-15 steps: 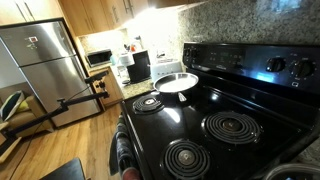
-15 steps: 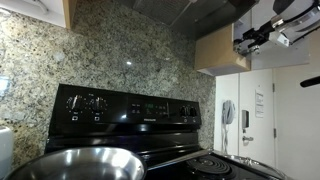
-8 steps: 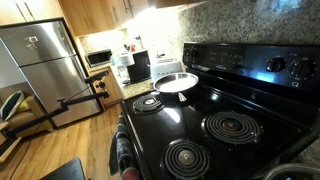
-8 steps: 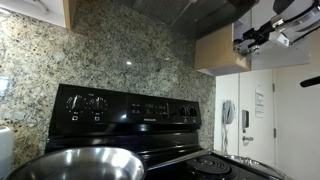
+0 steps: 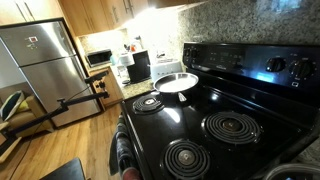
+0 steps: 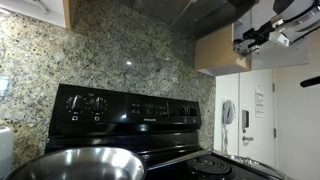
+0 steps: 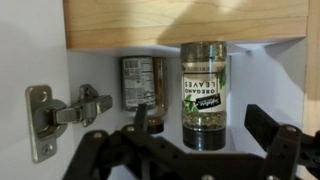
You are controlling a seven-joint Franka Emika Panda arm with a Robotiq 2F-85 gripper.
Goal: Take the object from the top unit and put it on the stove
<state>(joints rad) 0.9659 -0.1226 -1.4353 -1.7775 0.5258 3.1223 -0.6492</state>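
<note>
**Item: oregano jar (image 7: 205,90).** It stands upright on the shelf inside the upper cabinet (image 7: 180,20), label facing out. Not lifted.

**Item: tool (image 7: 203,128).** Jaws are apart, one on each side of the jar's upper half. No contact shows. Judged to be lined up for the grasp, which is not yet made.

**Item: stove (image 5: 215,105).** It sits low in the scene, well apart from the cabinet. The black top shows three ringed burners.

**Progress.** The reach into the cabinet is done. Closing on the jar, drawing it out, carrying it down and setting it on the stove are all left.

**Edges and room, cabinet.**
- A second jar (image 7: 142,82) stands just beside the oregano jar and further back, close to the jaw on that side.
- A metal hinge (image 7: 60,115) is fixed to the side wall.
- The wooden front rail sits at the jar's base, so the way out is judged to be straight back, lifted clear of it.

**Edges and room, stove.**
- A steel pan (image 5: 176,82) occupies one rear burner.
- The other three burners are bare, with the raised control panel (image 6: 130,108) behind them.
</note>
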